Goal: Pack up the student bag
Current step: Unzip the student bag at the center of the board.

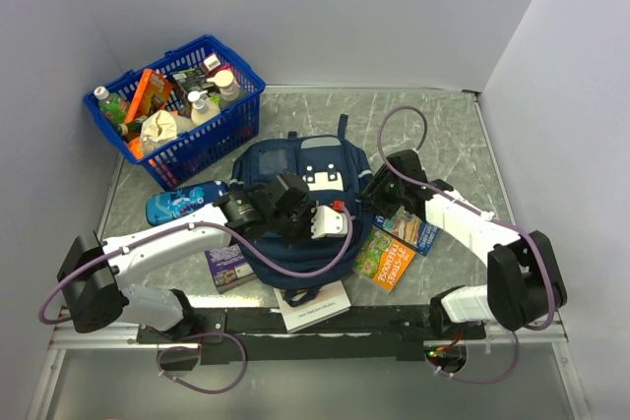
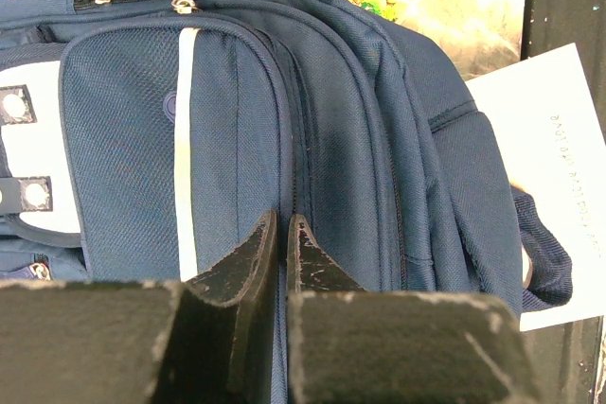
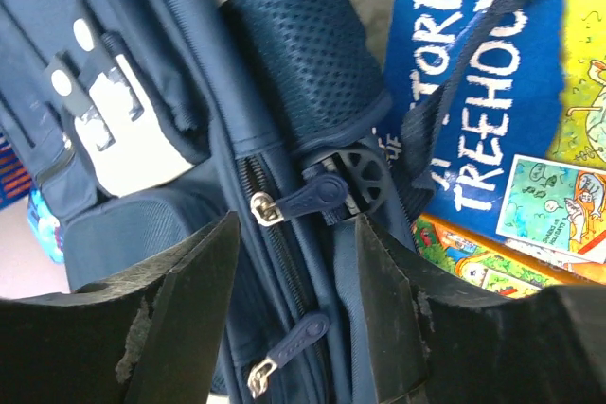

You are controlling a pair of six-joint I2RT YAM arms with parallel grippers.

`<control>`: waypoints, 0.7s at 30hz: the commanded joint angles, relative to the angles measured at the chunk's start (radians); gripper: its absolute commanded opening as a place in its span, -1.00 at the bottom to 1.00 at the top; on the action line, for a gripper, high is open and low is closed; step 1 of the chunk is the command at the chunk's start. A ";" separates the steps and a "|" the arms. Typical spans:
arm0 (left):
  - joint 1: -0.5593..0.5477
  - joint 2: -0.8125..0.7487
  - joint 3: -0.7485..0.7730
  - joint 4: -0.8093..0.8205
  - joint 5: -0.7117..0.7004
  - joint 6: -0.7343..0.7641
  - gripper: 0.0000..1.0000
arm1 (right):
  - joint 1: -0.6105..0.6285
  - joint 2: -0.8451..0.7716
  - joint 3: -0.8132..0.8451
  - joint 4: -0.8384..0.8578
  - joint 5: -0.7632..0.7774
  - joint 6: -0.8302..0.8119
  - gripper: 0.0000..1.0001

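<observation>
the student bag lay flat mid-tabletop, the left end effector closed together on its front seam, possibly pinching fabric, so the right end effector, jaws apart facing the upper zip pull, would have done best closing squarely on that tab before drawing along the zip.

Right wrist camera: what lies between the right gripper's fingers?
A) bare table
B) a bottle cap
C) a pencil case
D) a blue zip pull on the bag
D: the open right gripper frames a blue zip pull on the student bag.
</observation>
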 commanded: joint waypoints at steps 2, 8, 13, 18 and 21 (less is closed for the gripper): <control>-0.021 -0.046 0.003 0.019 0.051 0.001 -0.98 | -0.007 0.046 0.041 0.039 0.039 0.046 0.06; -0.022 -0.051 -0.002 0.021 0.055 0.000 -0.99 | -0.009 0.071 0.073 0.038 0.084 0.068 -0.10; -0.024 -0.061 -0.014 0.022 0.057 0.001 -0.99 | -0.007 0.083 0.087 0.045 0.124 0.074 -0.09; -0.024 -0.071 -0.026 0.030 0.057 -0.003 -0.99 | -0.007 0.100 0.099 0.051 0.137 0.076 -0.10; -0.025 -0.069 -0.025 0.029 0.058 -0.002 -0.99 | -0.004 0.114 0.098 0.061 0.122 0.077 -0.10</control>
